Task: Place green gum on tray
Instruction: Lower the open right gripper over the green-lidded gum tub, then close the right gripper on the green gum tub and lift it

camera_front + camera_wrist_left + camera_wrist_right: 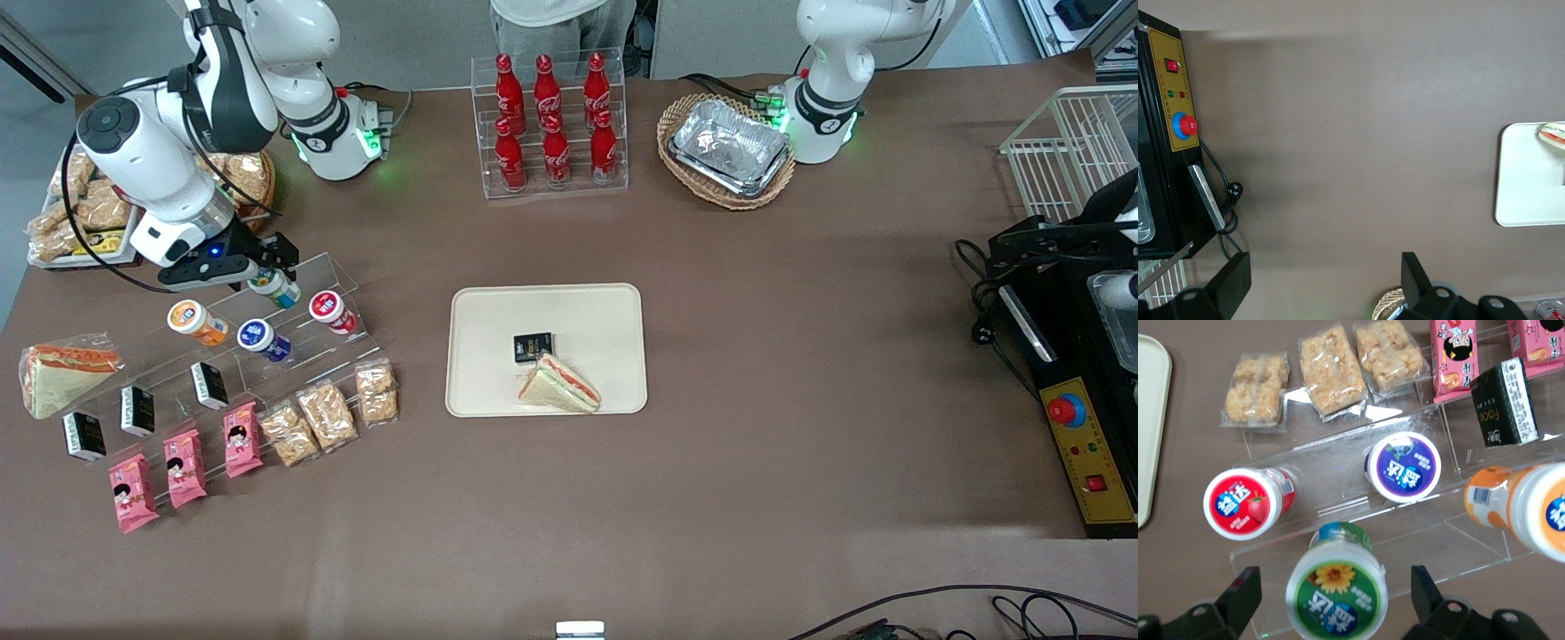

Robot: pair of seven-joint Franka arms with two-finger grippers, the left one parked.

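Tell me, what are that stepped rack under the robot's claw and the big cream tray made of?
The rack looks like clear glossy acrylic: the table shows through it and its edges glint. The tray seems matte moulded plastic, evenly cream with rounded corners. The gripper is open astride the green gum, a plastic-looking bottle on the rack.

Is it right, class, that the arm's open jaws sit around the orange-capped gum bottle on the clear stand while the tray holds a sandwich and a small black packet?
Not quite. The right wrist view shows the gripper with its jaws open either side of the green gum, not the orange-capped bottle. The tray does hold a sandwich and a black packet.
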